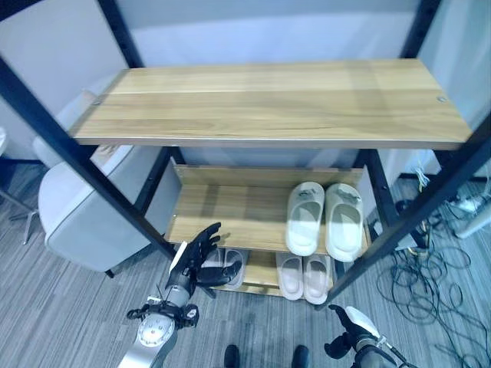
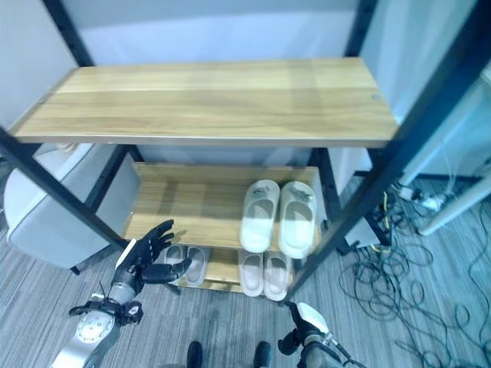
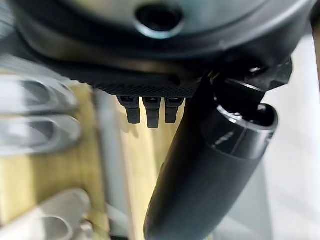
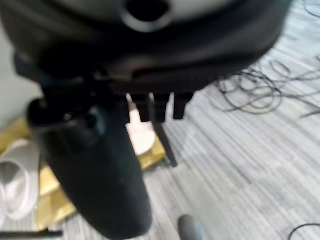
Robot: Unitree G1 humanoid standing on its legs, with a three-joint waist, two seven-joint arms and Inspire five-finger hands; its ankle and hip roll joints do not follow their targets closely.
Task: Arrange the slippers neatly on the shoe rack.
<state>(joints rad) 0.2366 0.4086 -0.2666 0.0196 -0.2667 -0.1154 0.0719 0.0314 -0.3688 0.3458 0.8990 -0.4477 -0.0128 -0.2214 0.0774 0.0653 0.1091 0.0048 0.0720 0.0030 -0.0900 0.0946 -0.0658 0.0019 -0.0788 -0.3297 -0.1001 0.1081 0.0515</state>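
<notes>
The left robot hand (image 1: 201, 249) hovers with spread fingers, holding nothing, just before the grey slippers (image 1: 224, 267) on the shoe rack (image 1: 230, 218)'s bottom shelf. It should reach in low under the middle shelf edge. The right robot hand (image 1: 349, 331) hangs low, its grip unclear.

Bright even light on the top shelf (image 1: 268, 100), shaded lower shelves, both wrist views blurred close-up.

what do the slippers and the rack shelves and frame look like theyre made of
Slippers: likely moulded foam or rubber, matte off-white, thick and seamless with rounded edges. Shelves: wood or wood-look laminate, light brown with straight grain lines and a faint sheen; which one, the look leaves open. Frame: probably metal, matte black, thin straight bars.
</notes>
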